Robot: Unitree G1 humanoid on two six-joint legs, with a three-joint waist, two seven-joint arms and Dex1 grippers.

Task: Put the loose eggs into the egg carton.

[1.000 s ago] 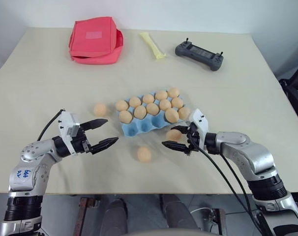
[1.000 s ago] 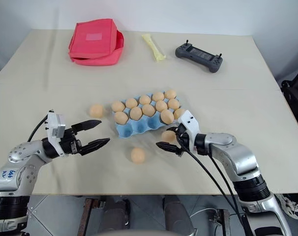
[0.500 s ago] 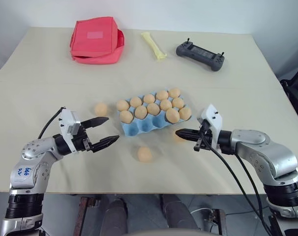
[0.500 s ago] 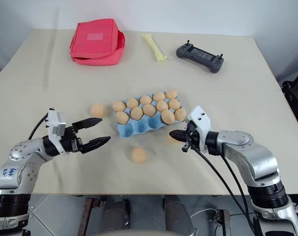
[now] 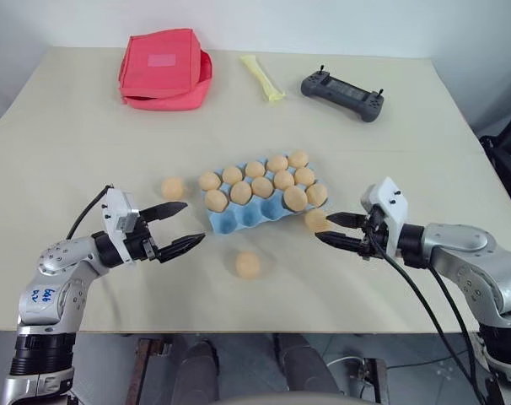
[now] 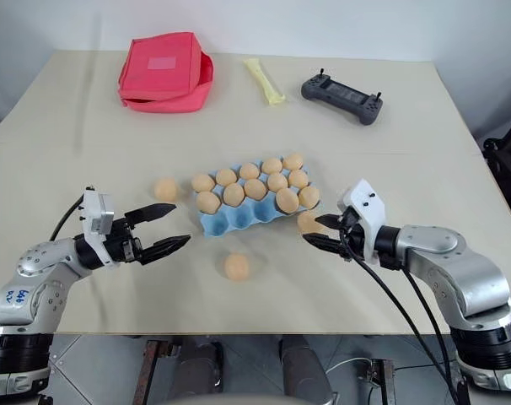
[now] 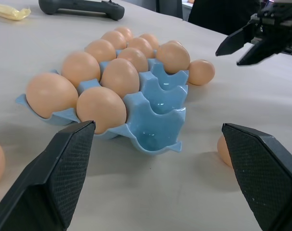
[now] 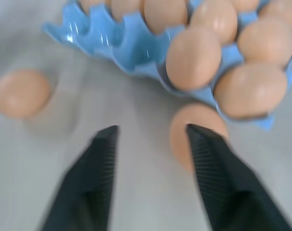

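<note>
We see the scene brightly and evenly lit, the light soft and from above. Shadows are faint and short: a pale one lies under the carton [image 5: 260,202] toward 6 o'clock, and small soft ones hug the loose eggs [image 5: 247,264]. The table [image 5: 87,110] shows no glare. In the left wrist view the near fingers [image 7: 54,180] are sharp and the far background goes soft. The right wrist view is blurred throughout, its fingers [image 8: 95,180] smeared; a small gloss shows on the carton's cups.
</note>
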